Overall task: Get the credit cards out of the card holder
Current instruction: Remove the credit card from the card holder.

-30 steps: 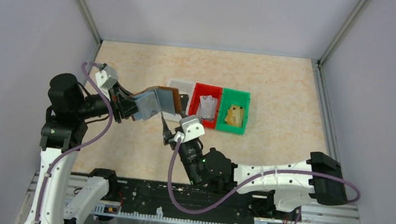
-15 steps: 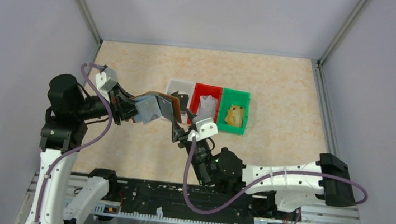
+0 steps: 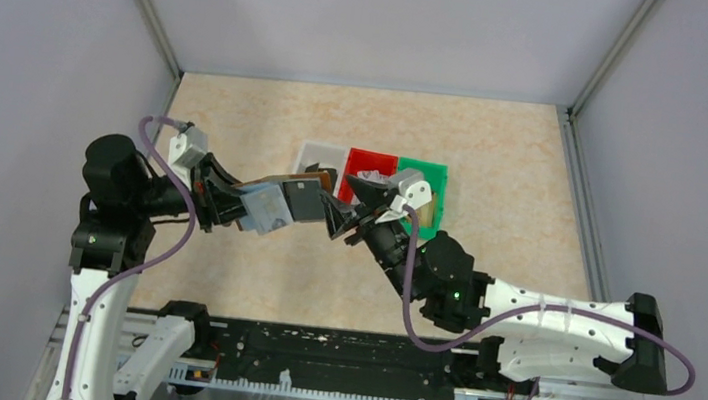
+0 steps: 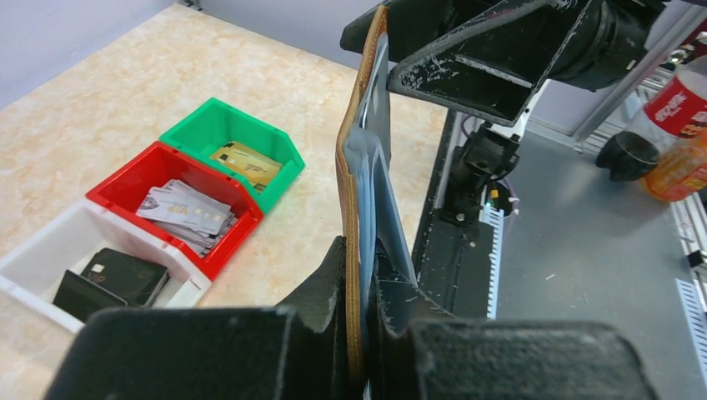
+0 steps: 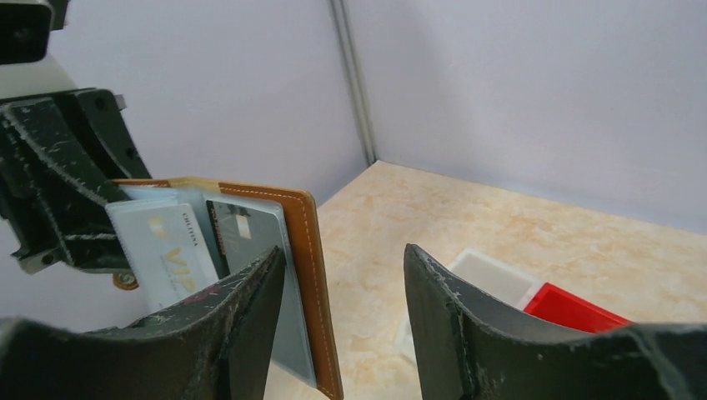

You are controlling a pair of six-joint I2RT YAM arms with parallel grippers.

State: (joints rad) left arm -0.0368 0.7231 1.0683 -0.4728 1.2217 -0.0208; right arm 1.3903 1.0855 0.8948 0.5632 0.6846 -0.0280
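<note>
Brown leather-look card holder hangs in the air, open. One end is clamped between the fingers of the left gripper, which are closed narrowly on it. Its free end reaches towards the right gripper, whose jaws stand apart, gripping nothing. The holder's stitched edge sits just inside that gripper's left-hand finger. Whether the finger touches it cannot be told, because the finger covers the holder's lower corner.

In the clear sleeves facing the right gripper lie a silvery card marked "VIP" and a dark card, both partly overlapped. How many more cards sit behind them is hidden. From the left wrist the holder is seen edge-on, so its cards barely show there.

Down on the table, off to the right of the left gripper, stand three bins in a row. The green bin holds a gold card, the red bin a loose heap of silvery cards, and the white bin black cards. From above, the right gripper and the holder cover parts of these bins. A bottle beyond the right gripper is cut off by the frame edge.
</note>
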